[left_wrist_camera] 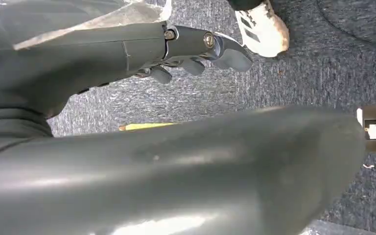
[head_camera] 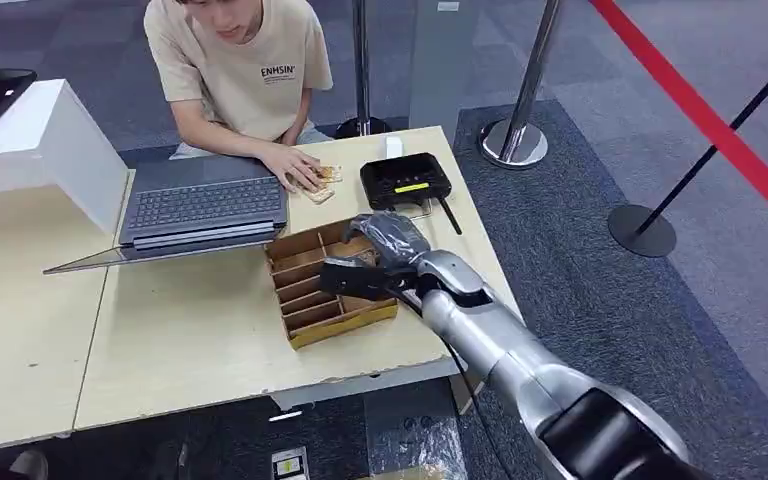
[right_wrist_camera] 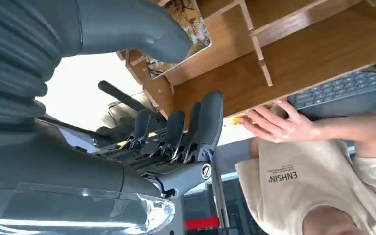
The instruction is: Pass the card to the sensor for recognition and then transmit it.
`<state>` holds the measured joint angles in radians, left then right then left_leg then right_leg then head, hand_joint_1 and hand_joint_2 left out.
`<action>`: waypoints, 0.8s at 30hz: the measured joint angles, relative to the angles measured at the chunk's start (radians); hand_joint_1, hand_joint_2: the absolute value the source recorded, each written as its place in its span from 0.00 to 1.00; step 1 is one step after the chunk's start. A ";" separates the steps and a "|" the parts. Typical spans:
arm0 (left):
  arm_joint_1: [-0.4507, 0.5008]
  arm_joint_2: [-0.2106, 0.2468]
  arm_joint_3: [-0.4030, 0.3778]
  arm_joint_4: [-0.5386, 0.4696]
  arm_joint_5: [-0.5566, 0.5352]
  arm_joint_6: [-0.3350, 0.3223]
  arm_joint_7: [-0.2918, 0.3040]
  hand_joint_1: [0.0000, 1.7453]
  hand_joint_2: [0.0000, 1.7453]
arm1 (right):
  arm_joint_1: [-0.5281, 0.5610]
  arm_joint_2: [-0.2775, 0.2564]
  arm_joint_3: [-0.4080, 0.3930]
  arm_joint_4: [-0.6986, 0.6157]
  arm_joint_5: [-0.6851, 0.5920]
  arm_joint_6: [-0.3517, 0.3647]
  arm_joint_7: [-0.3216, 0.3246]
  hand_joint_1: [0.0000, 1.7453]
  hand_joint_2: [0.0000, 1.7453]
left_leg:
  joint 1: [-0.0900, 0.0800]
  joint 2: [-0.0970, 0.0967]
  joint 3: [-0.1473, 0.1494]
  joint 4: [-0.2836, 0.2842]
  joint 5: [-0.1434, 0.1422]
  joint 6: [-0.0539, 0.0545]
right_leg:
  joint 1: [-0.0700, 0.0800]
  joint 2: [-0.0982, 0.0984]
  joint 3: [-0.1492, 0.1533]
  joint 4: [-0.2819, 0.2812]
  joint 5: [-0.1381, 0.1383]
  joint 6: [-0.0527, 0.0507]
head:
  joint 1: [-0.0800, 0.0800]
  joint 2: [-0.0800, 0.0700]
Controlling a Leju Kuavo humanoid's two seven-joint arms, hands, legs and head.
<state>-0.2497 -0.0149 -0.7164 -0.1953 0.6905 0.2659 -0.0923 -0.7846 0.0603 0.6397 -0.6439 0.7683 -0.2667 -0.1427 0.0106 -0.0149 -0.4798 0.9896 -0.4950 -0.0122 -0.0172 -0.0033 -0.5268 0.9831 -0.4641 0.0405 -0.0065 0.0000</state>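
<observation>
My right hand (head_camera: 375, 252) hovers over the wooden divided box (head_camera: 312, 300) at the table's right side, thumb and fingers apart and nothing held. In the right wrist view a patterned card (right_wrist_camera: 196, 28) lies flat in a compartment of the box (right_wrist_camera: 293, 44), just past my thumb (right_wrist_camera: 142, 29), while the fingers (right_wrist_camera: 191, 129) stay apart from it. The black sensor unit (head_camera: 405, 180) sits behind the box. My left hand (left_wrist_camera: 196, 46) hangs beside my body over the carpet, holding nothing.
A person sits across the table with a hand (head_camera: 295, 165) resting on a few loose cards (head_camera: 322, 188) next to an open laptop (head_camera: 205, 205). A white block (head_camera: 45, 150) with a phone stands at the left. Stanchion posts (head_camera: 515, 140) stand behind the table.
</observation>
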 joint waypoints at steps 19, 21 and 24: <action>-0.003 0.000 -0.001 0.000 -0.001 -0.005 0.002 0.00 0.00 | -0.016 0.004 0.010 0.086 0.021 0.017 0.000 0.49 1.00 | 0.000 0.000 0.000 0.000 0.000 0.000 | 0.000 0.000 0.000 0.000 0.000 0.000 | 0.000 0.000; -0.003 0.000 -0.001 0.000 0.000 -0.005 0.002 0.00 0.00 | -0.018 0.004 0.010 0.091 0.022 0.017 0.000 0.49 1.00 | 0.000 0.000 0.000 0.000 0.000 0.000 | 0.000 0.000 0.000 0.000 0.000 0.000 | 0.000 0.000; -0.003 0.000 -0.001 0.000 0.002 -0.008 0.002 0.00 0.00 | -0.021 0.004 0.011 0.098 0.022 0.017 0.002 0.50 1.00 | 0.000 0.000 0.000 0.000 0.000 0.000 | 0.000 0.000 0.000 0.000 0.000 0.000 | 0.000 0.000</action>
<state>-0.2530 -0.0145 -0.7172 -0.1953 0.6924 0.2575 -0.0908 -0.8053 0.0645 0.6508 -0.5463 0.7904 -0.2495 -0.1408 0.0105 -0.0148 -0.4795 0.9897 -0.4949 -0.0122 -0.0172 -0.0033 -0.5267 0.9830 -0.4640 0.0405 -0.0065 0.0000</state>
